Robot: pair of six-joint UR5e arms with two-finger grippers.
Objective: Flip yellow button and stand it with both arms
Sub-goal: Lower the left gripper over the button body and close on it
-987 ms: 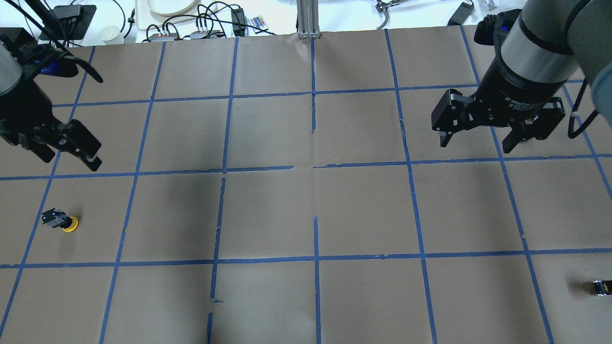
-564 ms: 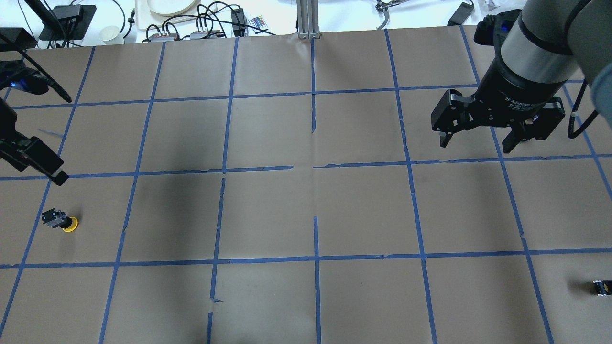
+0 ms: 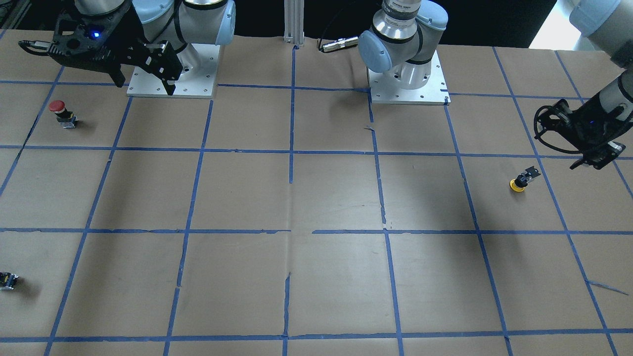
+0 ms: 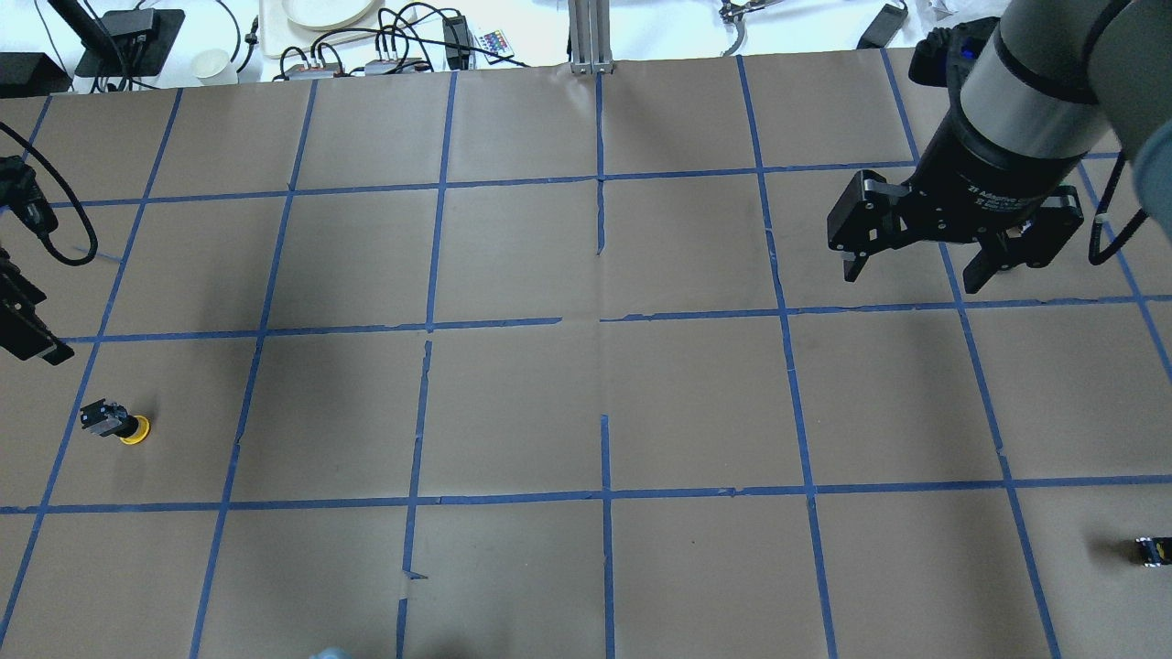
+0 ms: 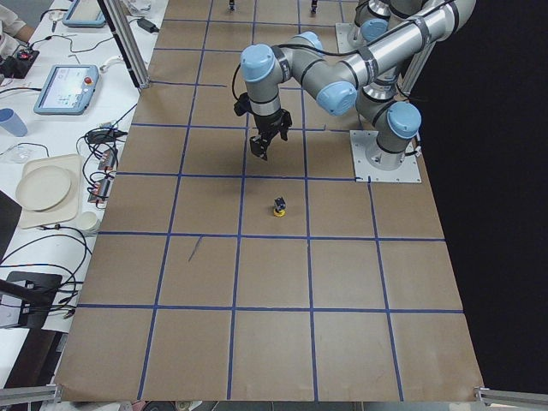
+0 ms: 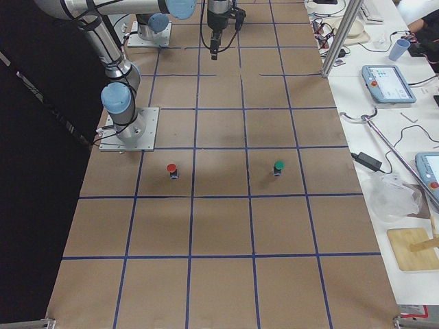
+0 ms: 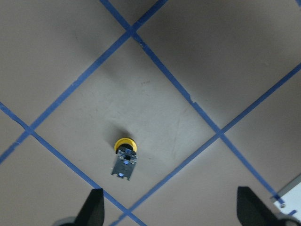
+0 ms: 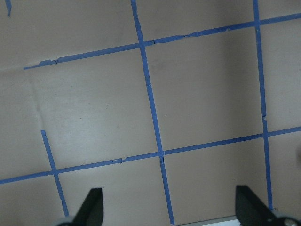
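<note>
The yellow button (image 4: 119, 424) rests cap-down with its black-grey body up, near the table's left end. It also shows in the front view (image 3: 521, 181), the left side view (image 5: 279, 206) and the left wrist view (image 7: 124, 157). My left gripper (image 7: 171, 209) is open and empty and hovers above the table close to the button without touching it. It is mostly cut off at the overhead view's left edge (image 4: 27, 334) and shows in the front view (image 3: 591, 160). My right gripper (image 4: 913, 275) is open and empty, high over the table's right half, far from the button.
A red-capped button (image 3: 59, 111) stands near the right arm's base (image 3: 170, 69). It also shows in the right side view (image 6: 171, 170), with a green-capped one (image 6: 278, 167). A small dark part (image 4: 1152, 549) lies at the right edge. Cables and trays (image 4: 316, 14) line the far side.
My left gripper has moved left and toward the yellow button, now mostly out of the overhead view's left edge. The right arm and the button have hardly moved.
</note>
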